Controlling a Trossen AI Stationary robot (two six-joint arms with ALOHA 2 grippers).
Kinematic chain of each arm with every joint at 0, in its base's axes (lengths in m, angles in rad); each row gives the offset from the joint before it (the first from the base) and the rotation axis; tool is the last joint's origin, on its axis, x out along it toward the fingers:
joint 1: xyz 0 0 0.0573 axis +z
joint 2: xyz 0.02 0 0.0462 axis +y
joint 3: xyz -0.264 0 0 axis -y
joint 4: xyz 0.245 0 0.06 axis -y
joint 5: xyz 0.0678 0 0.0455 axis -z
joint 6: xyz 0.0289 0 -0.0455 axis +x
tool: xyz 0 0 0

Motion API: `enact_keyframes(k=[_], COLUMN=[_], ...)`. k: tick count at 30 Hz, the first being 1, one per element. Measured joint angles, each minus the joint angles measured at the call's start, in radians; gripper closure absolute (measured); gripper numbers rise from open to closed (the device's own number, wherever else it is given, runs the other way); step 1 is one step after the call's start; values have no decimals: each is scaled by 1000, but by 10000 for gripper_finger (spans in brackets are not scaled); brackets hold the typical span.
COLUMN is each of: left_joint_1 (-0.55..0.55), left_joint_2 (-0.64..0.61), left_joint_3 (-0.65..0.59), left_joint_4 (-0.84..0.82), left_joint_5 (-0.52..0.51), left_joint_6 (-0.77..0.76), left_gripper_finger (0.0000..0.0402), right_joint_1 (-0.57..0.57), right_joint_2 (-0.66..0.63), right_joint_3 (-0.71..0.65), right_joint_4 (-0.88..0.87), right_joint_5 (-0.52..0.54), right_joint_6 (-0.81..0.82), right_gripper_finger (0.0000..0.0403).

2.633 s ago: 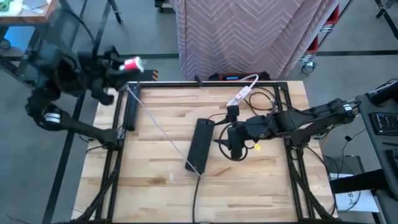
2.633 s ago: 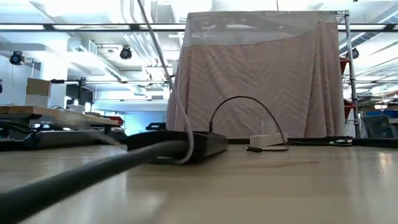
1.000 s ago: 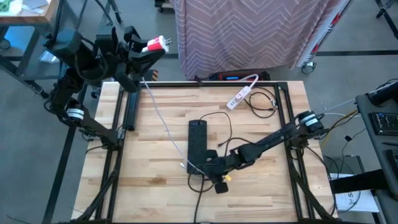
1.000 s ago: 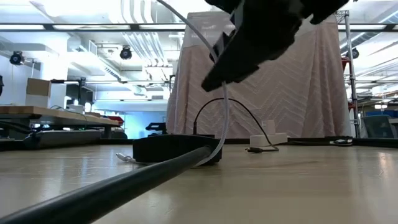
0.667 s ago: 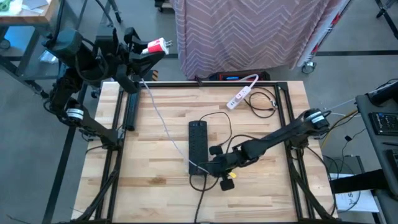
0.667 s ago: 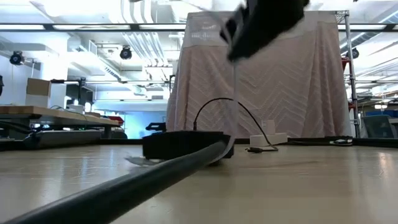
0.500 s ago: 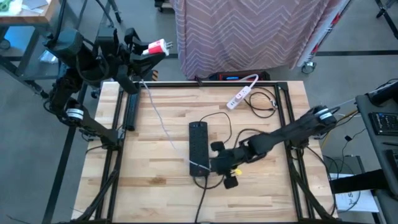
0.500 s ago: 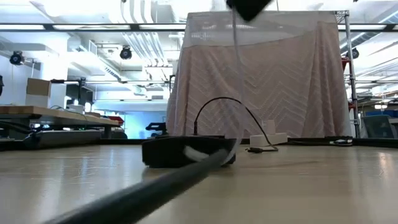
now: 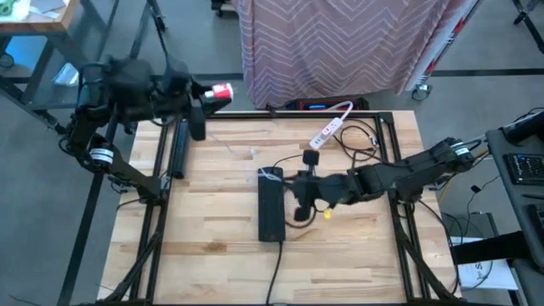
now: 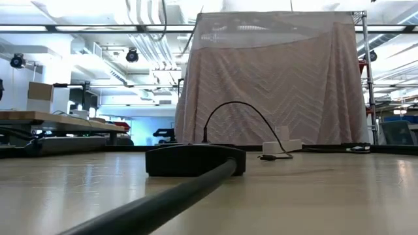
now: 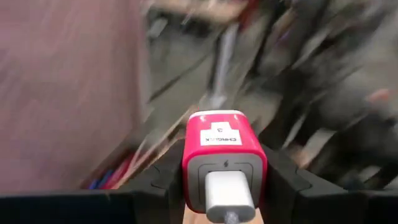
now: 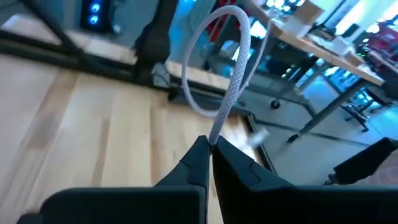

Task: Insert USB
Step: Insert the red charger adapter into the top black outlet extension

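Since half a second ago: the right arm has pulled back from the near end of the black power strip [image 9: 271, 204] and now sits beside its right edge, further up the desk [image 9: 212, 255]. The left arm has swung too, so the red charger [image 9: 220, 92] sits a bit lower and more to the right in the high view than before.
Low view change: the dark blob of the right arm that hung at the top is gone, while the strip and its thick black cord [image 10: 163, 202] still show.
Red charger: held up off the desk past the far left corner. In the left wrist view [image 11: 224, 158] its white-faced end with a white USB plug [image 11: 228, 196] in it faces the camera, label side on top. Long axis runs along the left hand's reach, roughly level.
Left hand [image 9: 204, 98]: clamped on the charger, dark fingers [image 11: 168, 180] pressing both red sides.
White cable [image 12: 227, 93]: braided, arcs up in a loop out of the right hand's tips. In the high view a pale thin stretch lies on the desk near the strip's far end [image 9: 242, 153], pretty blurry.
Right hand [image 9: 299, 189]: pinched fully closed on the white cable, fingertips [image 12: 208, 152] meeting at a point.
Right arm pose: stretched well above the desk from the right edge, hand pointing left toward the strip.
Left arm pose: folded up high over the far left corner, motion-blurred.
Power strip: lies lengthwise, far-to-near, mid desk.
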Motion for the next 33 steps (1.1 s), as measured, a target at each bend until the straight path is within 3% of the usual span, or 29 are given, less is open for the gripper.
enact_keyframes(k=[4, 6, 9, 13, 16, 23, 26, 33], left_joint_1=[39, 66, 114, 232, 332, 605, 712, 893], left_joint_2=[13, 0, -19, -21, -21, -12, -11, -11], left_joint_3=[-7, -64, -147, -286, -407, -648, -744, -942], left_joint_4=[-289, -253, -225, -269, -248, -242, -242, -191], left_joint_5=[-104, -92, 31, 37, 97, 234, 302, 330], left_joint_6=[-181, -210, -222, -240, -224, -160, -126, -83], left_gripper_finger=[275, 275, 275, 275, 275, 275, 275, 275], right_joint_1=[-60, -81, -87, -83, -87, -57, -24, 58], right_joint_2=[115, 176, 268, 346, 370, 349, 335, 330], right_joint_3=[-4, -4, -3, -2, -3, -1, -1, -8], right_joint_4=[73, 119, 178, 221, 217, 104, 56, 12], right_joint_5=[-109, -162, -212, -255, -308, -319, -319, -320], right_joint_6=[18, 31, 34, 46, 104, 141, 139, 151], right_gripper_finger=[403, 402, 390, 355, 318, 233, 212, 193])
